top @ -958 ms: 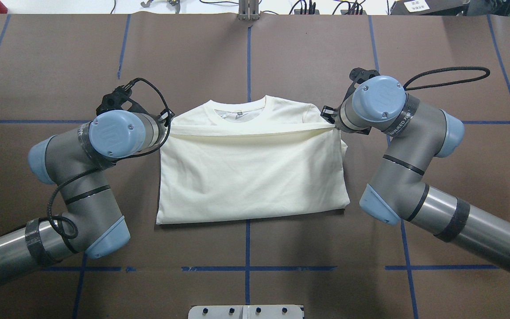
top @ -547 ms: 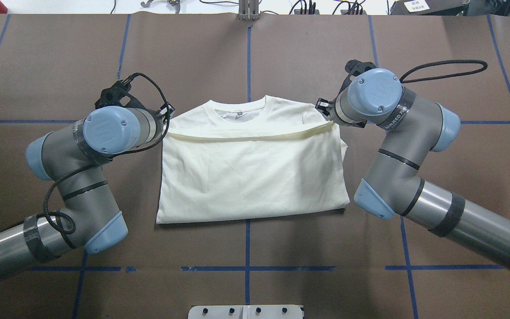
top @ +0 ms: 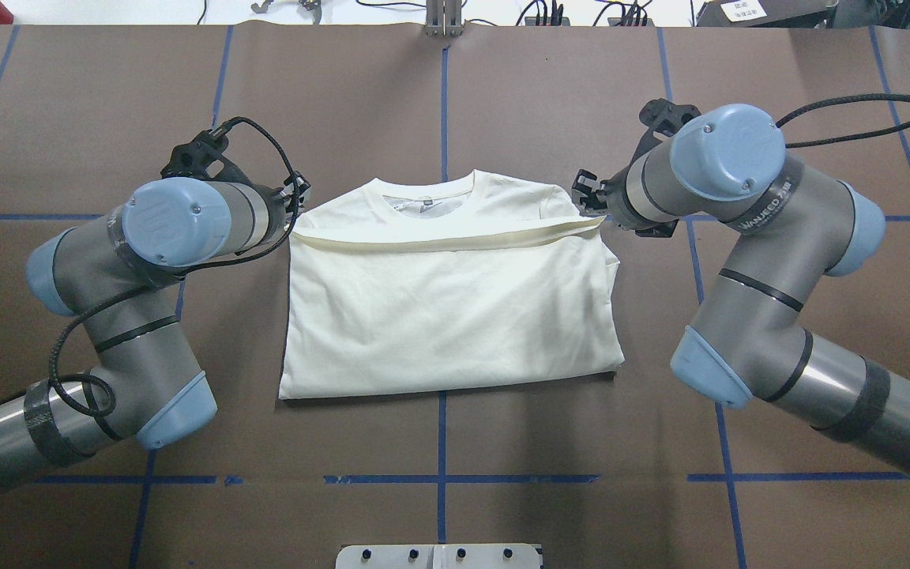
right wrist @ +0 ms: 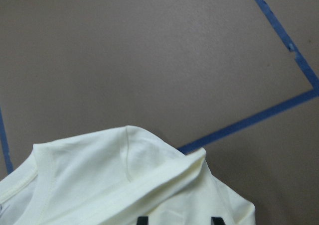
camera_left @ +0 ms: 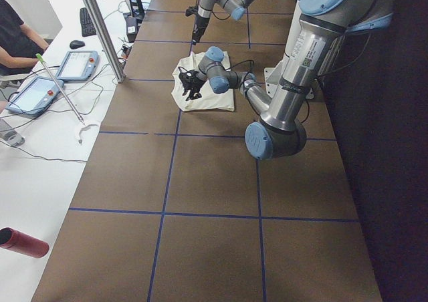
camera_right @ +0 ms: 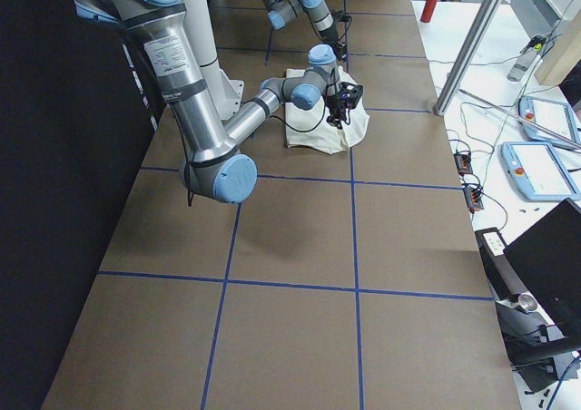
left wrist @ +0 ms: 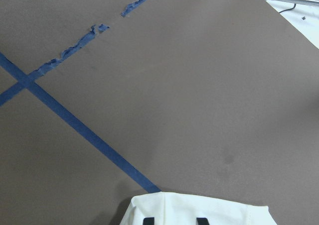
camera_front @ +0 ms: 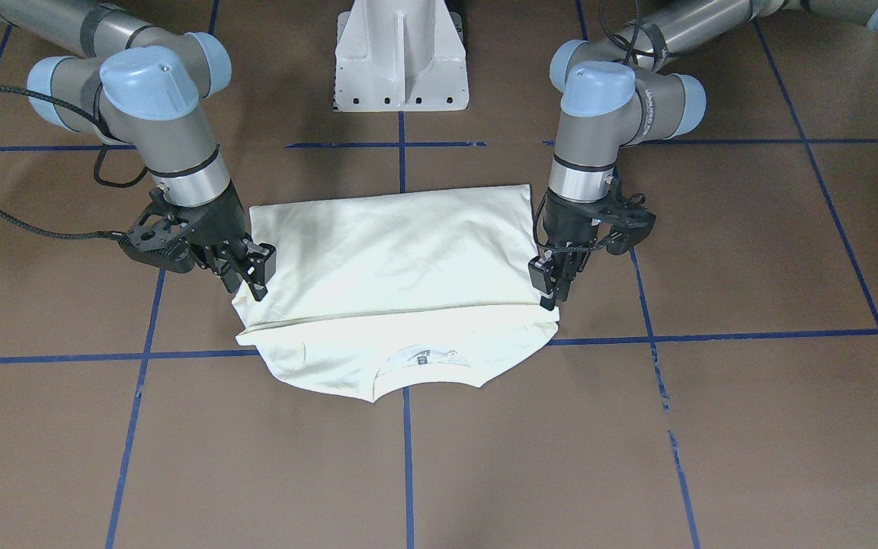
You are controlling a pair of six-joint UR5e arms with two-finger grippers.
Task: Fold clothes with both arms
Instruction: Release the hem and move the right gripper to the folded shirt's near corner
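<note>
Cream T-shirt (top: pixel 447 316), plain, folded; collar toward table's far edge, long axis crosswise. Left gripper (camera_front: pixel 552 293) and right gripper (camera_front: pixel 256 284) are open above its folded-over edge.

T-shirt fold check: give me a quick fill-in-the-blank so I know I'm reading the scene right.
The T-shirt lies with its collar pointing ___ from the robot's base.
In the front-facing view, the left hand is open above the shirt on the view's ___ side, the right hand opposite.
The tape lines on the table are ___.
Missing words: away; right; blue.
</note>
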